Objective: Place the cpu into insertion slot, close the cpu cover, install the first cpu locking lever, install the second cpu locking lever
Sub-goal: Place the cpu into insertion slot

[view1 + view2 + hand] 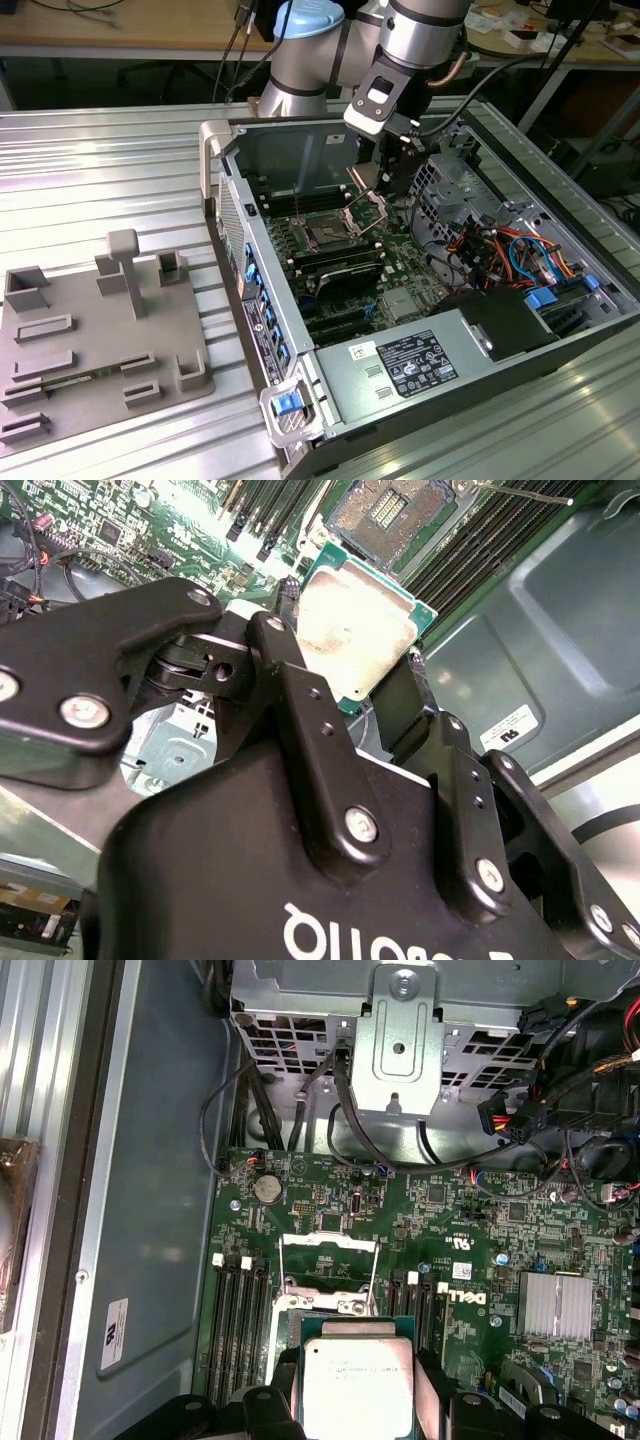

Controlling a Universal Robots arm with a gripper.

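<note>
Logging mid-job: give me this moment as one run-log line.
gripper: shut on cpu | cpu: held, not seated | insertion slot: empty | cpu cover: raised

Dull silver-grey cpu [357, 1385], green-edged; black end effector [345, 652]; green circuit board [320, 1200]; ribbed silver worktop [100, 160].

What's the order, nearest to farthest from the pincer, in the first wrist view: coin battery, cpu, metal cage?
1. cpu, gripped in the pincer.
2. coin battery, on the green board.
3. metal cage, beyond the board's edge.
</note>
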